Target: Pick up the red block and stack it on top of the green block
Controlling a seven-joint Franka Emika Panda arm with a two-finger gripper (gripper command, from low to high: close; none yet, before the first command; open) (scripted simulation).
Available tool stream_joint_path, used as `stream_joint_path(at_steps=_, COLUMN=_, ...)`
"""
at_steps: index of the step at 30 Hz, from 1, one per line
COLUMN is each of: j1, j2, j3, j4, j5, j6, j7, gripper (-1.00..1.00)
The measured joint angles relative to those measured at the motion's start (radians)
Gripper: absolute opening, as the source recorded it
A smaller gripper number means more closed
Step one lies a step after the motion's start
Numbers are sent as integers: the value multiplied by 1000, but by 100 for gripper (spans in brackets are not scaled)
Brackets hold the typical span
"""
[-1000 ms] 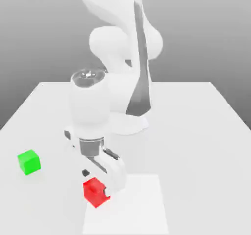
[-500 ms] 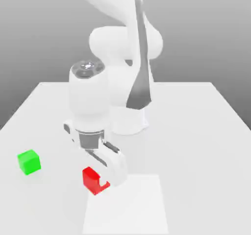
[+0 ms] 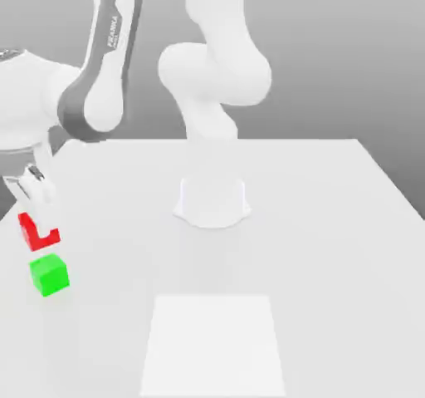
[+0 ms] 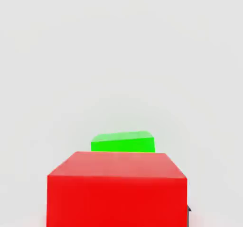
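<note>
We see the end effector (image 3: 35,209) gripping the red block (image 3: 37,232) just above the green block (image 3: 49,274).

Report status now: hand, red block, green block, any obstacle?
Hand shut on red block, block off the table. Red block just above green block, gap remains. Nothing between them.

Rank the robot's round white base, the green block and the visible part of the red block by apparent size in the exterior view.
1. Base, clearly largest.
2. Green block.
3. Red block, partly hidden by the gripper, so its true size against the green is unsure.
</note>
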Motion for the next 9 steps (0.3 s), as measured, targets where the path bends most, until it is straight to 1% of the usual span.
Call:
stream_joint_path(at_steps=1, j1=-4, j2=35, j3=10, j4=1, j5=24, j6=32, j7=-18, gripper=-100)
stream_joint_path(at_steps=2, j1=-12, j2=69, j3=22, j4=3, j5=47, j6=64, j7=-35, gripper=100)
stream_joint_path(at_steps=9, j1=-14, j2=77, j3=25, j4=3, j5=52, j6=71, j7=-39, gripper=100)
